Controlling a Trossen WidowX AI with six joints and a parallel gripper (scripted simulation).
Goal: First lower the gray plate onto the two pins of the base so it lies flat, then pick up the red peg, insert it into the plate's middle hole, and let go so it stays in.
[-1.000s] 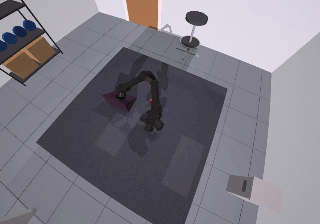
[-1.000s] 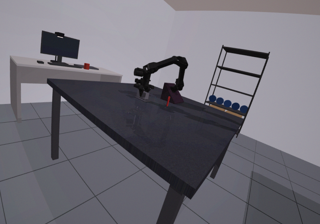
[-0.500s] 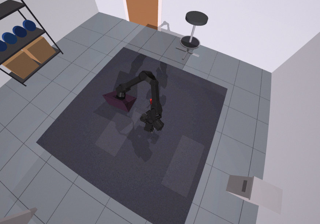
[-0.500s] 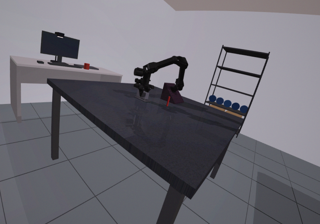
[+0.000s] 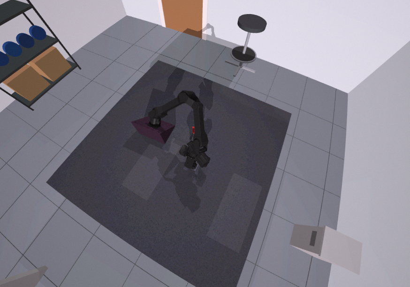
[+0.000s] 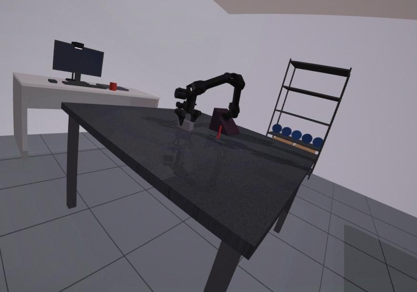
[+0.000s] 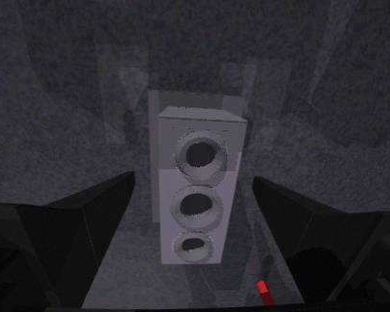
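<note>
The gray plate (image 7: 197, 182) (image 6: 190, 126) is a block with three round holes in a row. It sits low over the base (image 7: 192, 100), looking flat, and the base shows past its far end and left side. The pins are hidden, so I cannot tell exactly how far down it is. My gripper (image 7: 195, 179) (image 6: 187, 122) is open, one finger on each side of the plate, with gaps between fingers and plate. The red peg (image 5: 193, 130) (image 6: 219, 131) (image 7: 263, 287) stands upright and apart from the plate, on the arm-mount side.
The dark table top (image 6: 215, 181) (image 5: 158, 230) bears everything. A purple wedge-shaped mount (image 5: 148, 131) (image 6: 218, 119) under the arm's foot stands beyond the peg. A shelf, a stool and a desk with a monitor stand away from the table.
</note>
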